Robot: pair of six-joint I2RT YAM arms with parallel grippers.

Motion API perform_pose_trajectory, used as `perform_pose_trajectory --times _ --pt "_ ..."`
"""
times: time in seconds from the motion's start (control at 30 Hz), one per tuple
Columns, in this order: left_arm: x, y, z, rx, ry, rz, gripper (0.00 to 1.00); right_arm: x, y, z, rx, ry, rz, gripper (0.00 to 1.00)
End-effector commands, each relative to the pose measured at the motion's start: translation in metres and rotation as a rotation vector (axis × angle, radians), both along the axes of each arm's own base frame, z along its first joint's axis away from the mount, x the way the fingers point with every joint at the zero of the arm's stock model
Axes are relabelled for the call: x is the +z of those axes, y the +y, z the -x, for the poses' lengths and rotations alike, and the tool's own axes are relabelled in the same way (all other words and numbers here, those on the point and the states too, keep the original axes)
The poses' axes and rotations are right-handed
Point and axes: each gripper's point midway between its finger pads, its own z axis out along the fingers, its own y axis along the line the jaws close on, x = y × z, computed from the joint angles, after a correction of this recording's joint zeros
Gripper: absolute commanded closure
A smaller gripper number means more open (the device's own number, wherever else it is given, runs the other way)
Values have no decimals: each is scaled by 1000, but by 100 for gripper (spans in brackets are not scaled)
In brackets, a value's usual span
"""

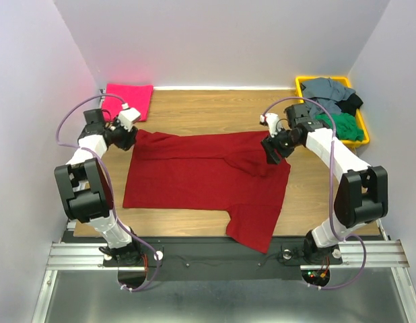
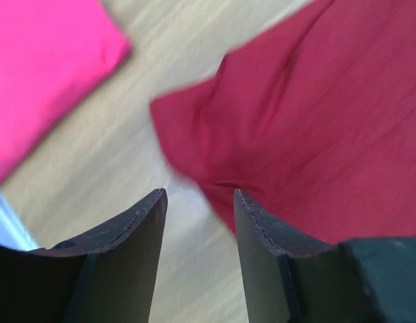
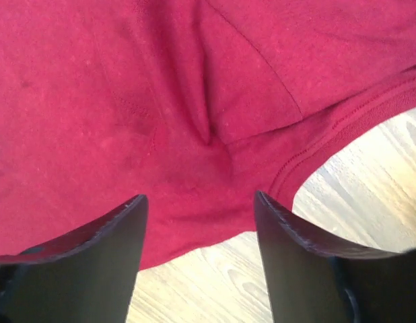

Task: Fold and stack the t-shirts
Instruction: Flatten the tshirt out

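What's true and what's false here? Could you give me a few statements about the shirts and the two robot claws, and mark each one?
1. The crimson t-shirt lies spread on the wooden table. True.
2. The hot-pink shirt sits in the yellow bin. False: it lies folded at the table's far left corner.
3. The left gripper is clamped on the crimson t-shirt. False: its jaws are open and hold nothing.
4. The right gripper is open above the crimson t-shirt. True.
5. The yellow bin holds a grey shirt, a green shirt and a black shirt. True.
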Motion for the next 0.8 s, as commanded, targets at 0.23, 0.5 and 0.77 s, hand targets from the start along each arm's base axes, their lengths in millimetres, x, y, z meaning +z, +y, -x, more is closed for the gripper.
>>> perform_pose_trajectory --times 0.23,0.5,0.77 --pt "57 9 -18 124 -63 153 45 32 0 -78 -121 -31 -66 43" --pt "45 24 -58 349 24 235 48 0 -34 -132 -409 69 -82 53" --pt "27 15 -44 361 105 276 48 -12 -50 -121 -492 139 -117 53"
